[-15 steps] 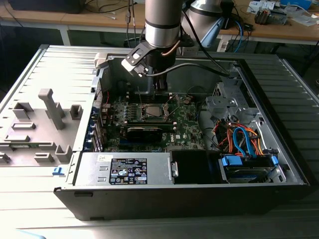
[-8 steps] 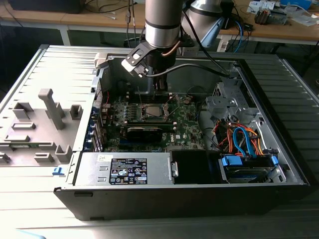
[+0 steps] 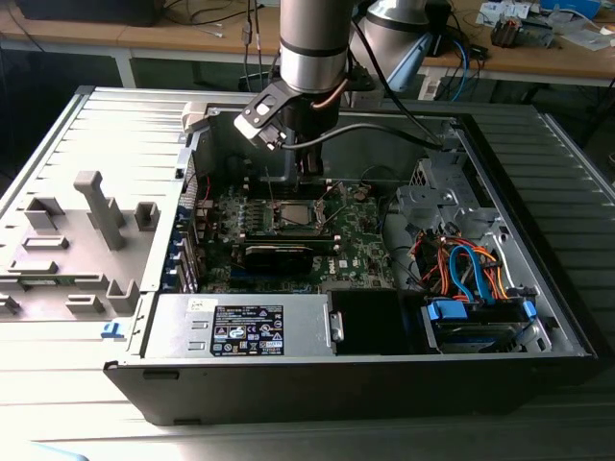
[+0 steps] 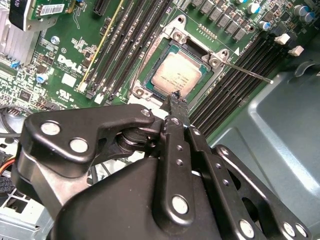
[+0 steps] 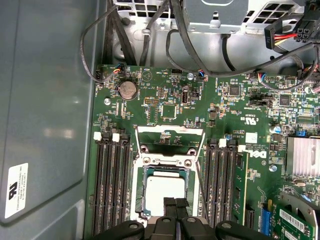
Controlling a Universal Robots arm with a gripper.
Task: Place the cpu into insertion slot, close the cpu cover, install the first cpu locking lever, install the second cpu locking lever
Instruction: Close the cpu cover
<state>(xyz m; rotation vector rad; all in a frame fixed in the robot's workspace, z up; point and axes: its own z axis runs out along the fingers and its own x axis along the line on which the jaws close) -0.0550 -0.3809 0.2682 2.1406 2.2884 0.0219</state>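
The cpu (image 4: pixel 176 76) lies flat in the insertion slot (image 4: pixel 159 52) on the green board, its silvery face up; it shows too in the first wrist view as the cpu (image 5: pixel 164 189). The cpu cover (image 5: pixel 167 150) stands swung open, tilted back from the slot. One thin locking lever (image 4: pixel 247 71) sticks out sideways, unlatched. My gripper (image 4: pixel 174 100) hangs just above the cpu's edge, fingers together with nothing between them. In the exterior view the gripper (image 3: pixel 307 182) is low inside the case over the slot (image 3: pixel 293 213).
Black memory slots (image 5: pixel 111 190) flank the socket on both sides. A long black card (image 3: pixel 279 254) lies just in front of the socket. The grey case wall (image 5: pixel 45 100) rises close beside the board. Cables (image 3: pixel 461 269) and a drive cage sit at the exterior view's right.
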